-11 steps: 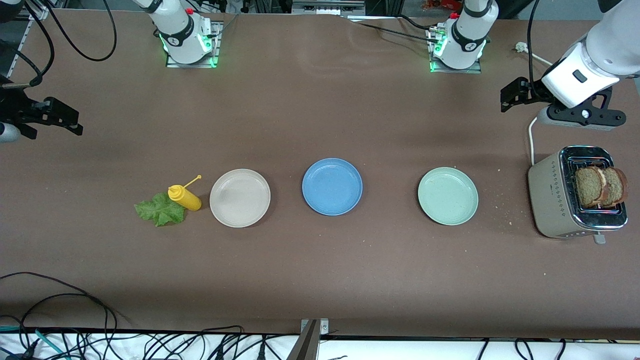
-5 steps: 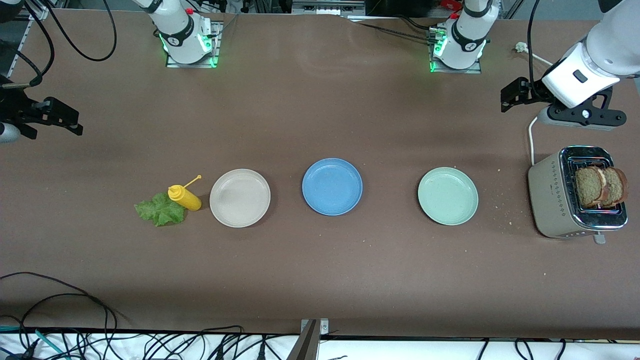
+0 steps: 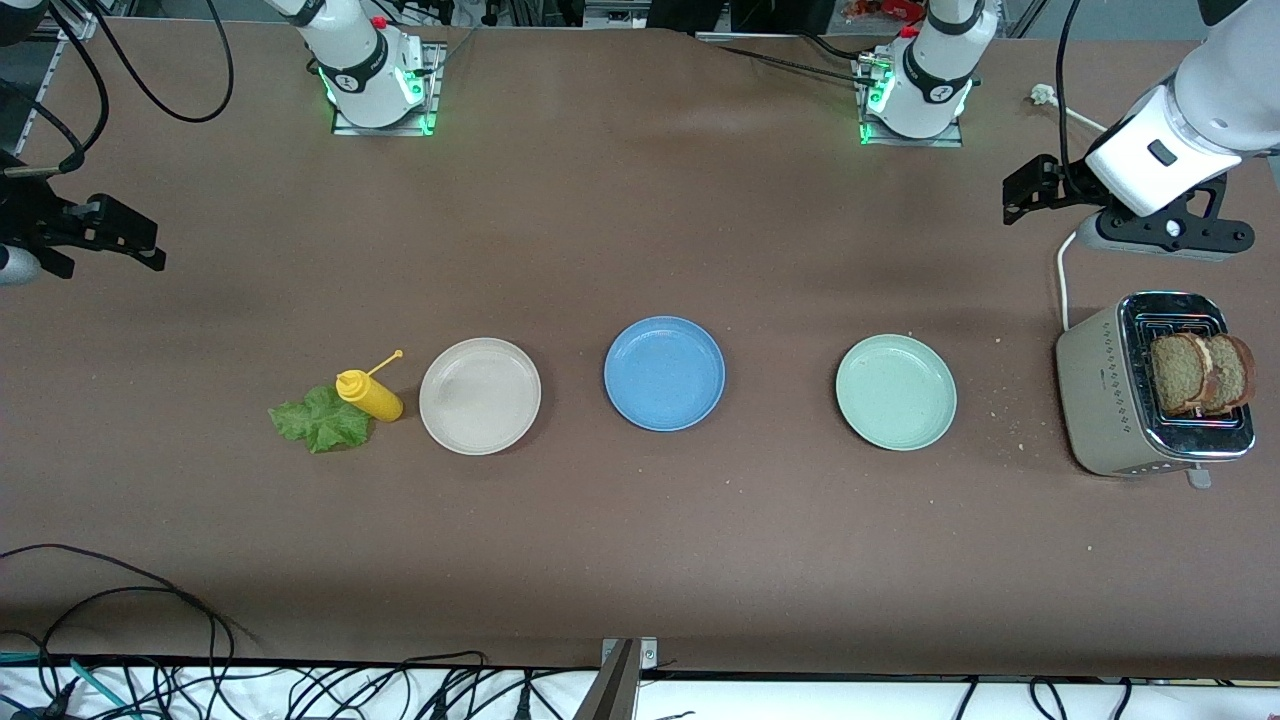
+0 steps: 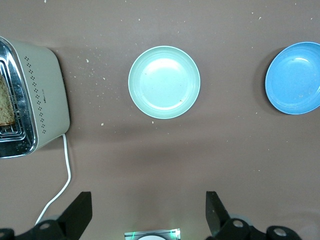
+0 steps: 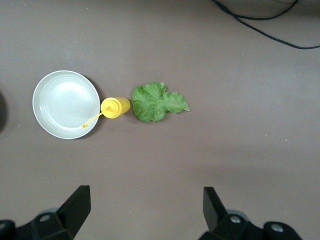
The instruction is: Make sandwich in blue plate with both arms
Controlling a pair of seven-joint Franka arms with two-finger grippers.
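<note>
The blue plate [image 3: 664,373] lies bare at mid-table, also seen in the left wrist view [image 4: 295,77]. Two brown bread slices [image 3: 1200,373] stand in the toaster [image 3: 1100,400] at the left arm's end. A green lettuce leaf [image 3: 320,420] lies flat toward the right arm's end, touching a yellow bottle. My left gripper [image 4: 148,200] hangs open and empty, high over bare table by the toaster's cord. My right gripper [image 5: 146,195] is open and empty too, high over bare table at the right arm's end. No sandwich is assembled.
A beige plate [image 3: 480,396] lies beside the yellow squeeze bottle [image 3: 370,395], which stands upright. A pale green plate [image 3: 896,392] sits between the blue plate and the toaster. The toaster's white cord [image 3: 1063,280] runs toward the left arm's base. Crumbs dot the table near the toaster.
</note>
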